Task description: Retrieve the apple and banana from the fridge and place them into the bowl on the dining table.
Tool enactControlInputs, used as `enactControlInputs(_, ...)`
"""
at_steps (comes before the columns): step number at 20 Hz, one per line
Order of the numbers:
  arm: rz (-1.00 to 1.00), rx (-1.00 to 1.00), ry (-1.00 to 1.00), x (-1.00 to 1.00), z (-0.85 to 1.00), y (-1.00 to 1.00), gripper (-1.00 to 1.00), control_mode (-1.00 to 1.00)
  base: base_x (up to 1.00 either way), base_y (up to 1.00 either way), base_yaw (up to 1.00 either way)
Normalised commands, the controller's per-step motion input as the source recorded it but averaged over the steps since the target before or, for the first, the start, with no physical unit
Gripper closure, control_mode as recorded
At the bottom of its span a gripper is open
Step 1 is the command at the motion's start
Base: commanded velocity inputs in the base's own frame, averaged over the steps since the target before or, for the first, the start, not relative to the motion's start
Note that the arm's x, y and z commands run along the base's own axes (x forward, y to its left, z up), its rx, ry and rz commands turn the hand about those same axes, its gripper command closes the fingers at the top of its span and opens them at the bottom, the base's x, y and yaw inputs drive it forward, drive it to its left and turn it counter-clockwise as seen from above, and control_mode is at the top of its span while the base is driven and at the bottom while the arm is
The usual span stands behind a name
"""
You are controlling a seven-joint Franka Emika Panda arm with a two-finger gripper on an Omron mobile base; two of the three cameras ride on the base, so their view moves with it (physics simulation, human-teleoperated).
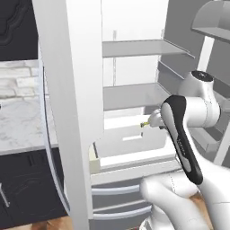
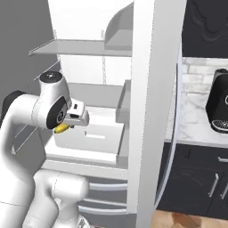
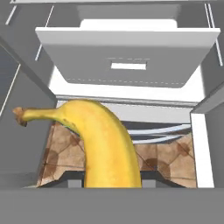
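My gripper (image 3: 112, 178) is shut on the banana (image 3: 105, 144), a yellow curved fruit whose brown stem end points left in the hand view. The banana (image 2: 62, 128) hangs just in front of the open fridge (image 1: 130, 94), over its white drawer (image 3: 127, 61). A sliver of the banana (image 1: 144, 124) shows past my wrist in the left base view, where the gripper (image 1: 152, 120) points into the fridge. The apple, the bowl and the dining table are out of view.
The fridge's open doors (image 1: 67, 112) stand on both sides of my arm, with door shelves (image 1: 211, 31) close by. A marble counter (image 1: 18, 121) over dark cabinets lies to the left, and a black coffee machine (image 2: 218, 107) to the right. Brown tiled floor (image 3: 166, 153) lies below.
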Motion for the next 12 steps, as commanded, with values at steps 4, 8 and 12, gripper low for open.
enactControlInputs(4, 0.0, 0.0, 0.0, 0.0, 0.0, 0.0, 1.0, 1.0, -0.72, 0.0, -0.03)
enactControlInputs(8, 0.0, 0.0, 0.0, 0.0, 0.0, 0.0, 1.0, 1.0, -0.54, 0.03, -0.28)
enactControlInputs(12, 0.0, 0.0, 0.0, 0.0, 0.0, 0.0, 1.0, 1.0, -0.37, 0.23, -0.45)
